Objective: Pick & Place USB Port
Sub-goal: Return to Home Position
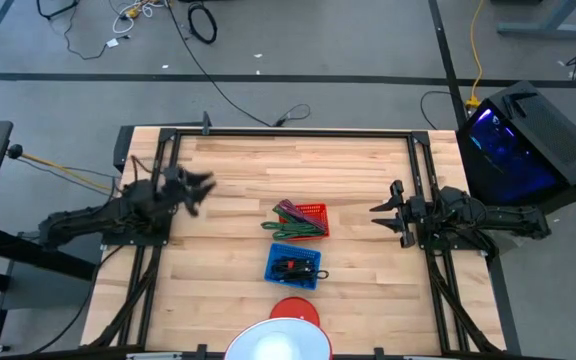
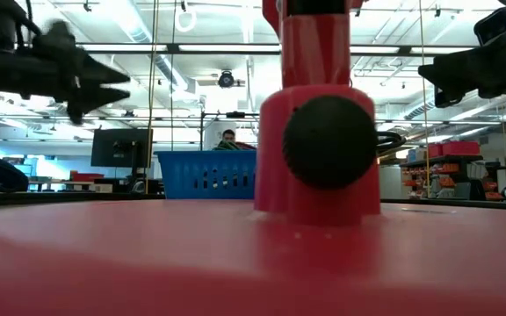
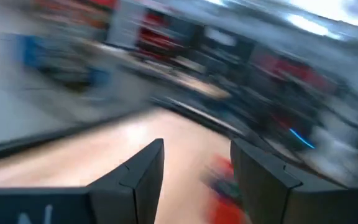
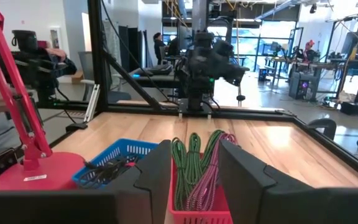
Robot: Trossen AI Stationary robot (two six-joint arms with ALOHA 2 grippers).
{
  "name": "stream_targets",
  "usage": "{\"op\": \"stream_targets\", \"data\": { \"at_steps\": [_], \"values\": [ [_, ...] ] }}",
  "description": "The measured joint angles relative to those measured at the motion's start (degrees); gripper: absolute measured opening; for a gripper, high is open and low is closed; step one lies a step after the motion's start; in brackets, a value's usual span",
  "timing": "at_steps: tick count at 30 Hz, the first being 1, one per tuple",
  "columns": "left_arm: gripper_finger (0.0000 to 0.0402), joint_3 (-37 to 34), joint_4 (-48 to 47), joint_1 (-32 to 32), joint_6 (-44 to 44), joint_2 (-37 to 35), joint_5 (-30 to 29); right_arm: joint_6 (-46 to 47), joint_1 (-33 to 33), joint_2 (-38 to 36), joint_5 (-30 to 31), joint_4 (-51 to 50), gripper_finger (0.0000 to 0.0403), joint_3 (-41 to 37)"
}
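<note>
The left tool point(image 1: 200, 190) hung above the left side of the light wooden surface point(image 1: 228, 290), close to the black frame's left rail. Its two dark fingers point(image 3: 145, 171) were set well apart, with nothing between them. The right tool point(image 1: 378, 215) hung over the right side of the surface, pointing toward the middle. Its fingers point(image 4: 244, 171) were only partly open and gripped nothing.

Between the two arms, about mid-surface, stood the small red mesh bin point(image 1: 313, 212). The large green braided USB cable point(image 1: 293, 231) lay in it, with a loop spilling over the near-left edge. The large pink braided USB cable point(image 1: 289, 209) lay in it too, along the far-left side, one end poking past the rim. In the right wrist view both cables rose out of the bin in loops, side by side and touching, the green one on the side toward the blue bin.

Just nearer than the red bin, and apart from it, sat the small blue mesh bin point(image 1: 273, 270), holding a tangle of dark cables point(image 1: 296, 268). Nearer still, at the near edge of the surface, stood the red desk lamp point(image 1: 293, 308) on its round base, its white shade point(image 1: 280, 343) beside it. In the low view the lamp's red column and black knob point(image 2: 328, 142) filled the middle. The blue bin showed behind it to the left, and a person point(image 2: 227, 136) sat far off in the room beyond.
</note>
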Motion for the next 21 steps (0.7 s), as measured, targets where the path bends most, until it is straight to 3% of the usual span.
{"op": "stream_targets", "data": {
  "at_steps": [3,5,15,21],
  "values": [
    [0.0190,0.0,-0.9,0.0,3.3,-0.2,19.0,0.0,0.0,0.0,0.0,0.0,0.0133,0.0],
    [0.0190,0.0,-0.9,-0.3,4.7,-0.2,26.3,0.0,0.0,0.0,0.0,0.0,0.0133,0.0],
    [0.0190,0.0,-1.1,-5.2,6.0,-0.1,26.5,0.0,0.0,0.0,0.0,0.0,0.0133,0.0],
    [0.0190,0.0,-0.3,-5.8,-0.1,0.0,22.6,0.0,0.0,0.0,0.0,0.0,0.0133,0.0]
  ]
}}
